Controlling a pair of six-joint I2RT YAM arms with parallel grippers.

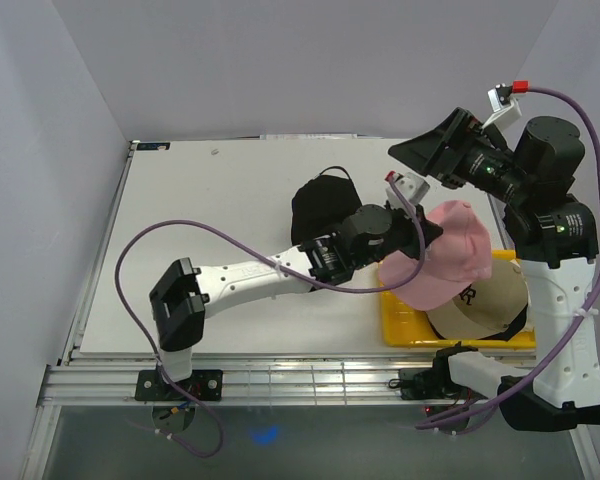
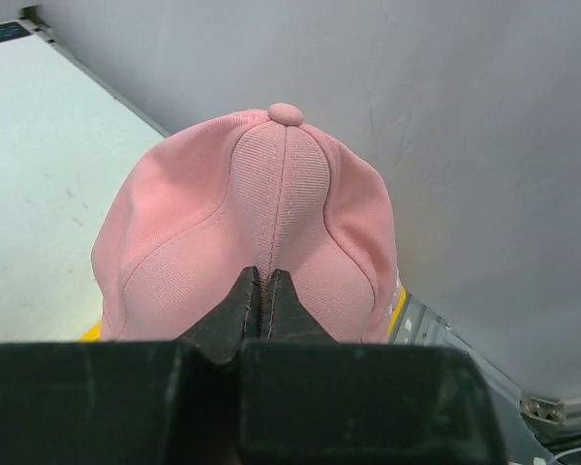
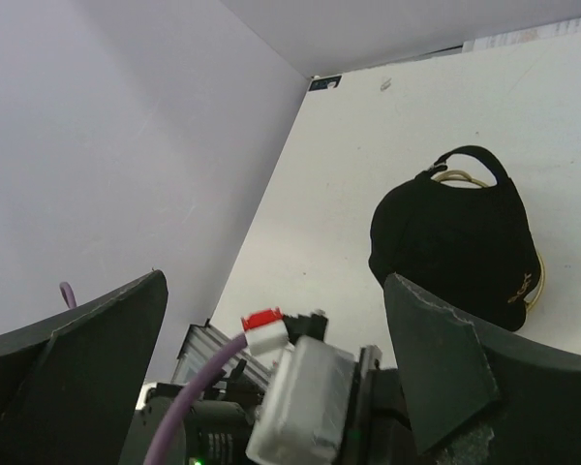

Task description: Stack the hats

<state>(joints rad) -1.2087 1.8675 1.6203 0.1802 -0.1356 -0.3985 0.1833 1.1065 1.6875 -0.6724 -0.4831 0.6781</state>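
the pink cap [image 2: 261, 242] is matt ribbed cloth; the yellow tray [image 1: 405, 325] looks smooth plastic.

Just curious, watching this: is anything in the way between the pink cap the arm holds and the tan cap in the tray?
Nothing visible. The left end effector is shut on the pink cap, over the tan cap in the yellow tray; the black cap sits apart.

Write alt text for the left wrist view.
Left hand, fingers shut, pinches the pink cap at its crown, top button visible. White table at left, grey wall behind, slivers of yellow tray beside the cap.
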